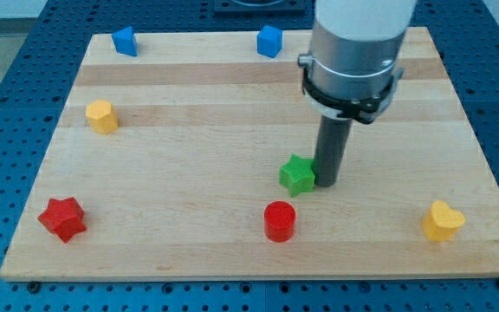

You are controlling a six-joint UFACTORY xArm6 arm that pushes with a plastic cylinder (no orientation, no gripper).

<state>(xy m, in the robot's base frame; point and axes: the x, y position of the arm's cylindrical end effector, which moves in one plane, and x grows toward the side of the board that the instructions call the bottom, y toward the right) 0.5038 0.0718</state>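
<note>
My tip (327, 182), a plain gripperless dark rod, tight against the glossy green star block (298, 174), red cylinder (279, 220) just below on pale wood board (189, 173).

My tip (327, 181) just right of star block (298, 174), cylinder block (279, 220) below it

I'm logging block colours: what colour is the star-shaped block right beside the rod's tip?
Green: the green star block sits against my tip, seen in the camera view.

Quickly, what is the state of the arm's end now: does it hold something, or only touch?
My tip: a bare rod with no gripper, holding nothing; it stands against the view's right side of the green star block.
</note>
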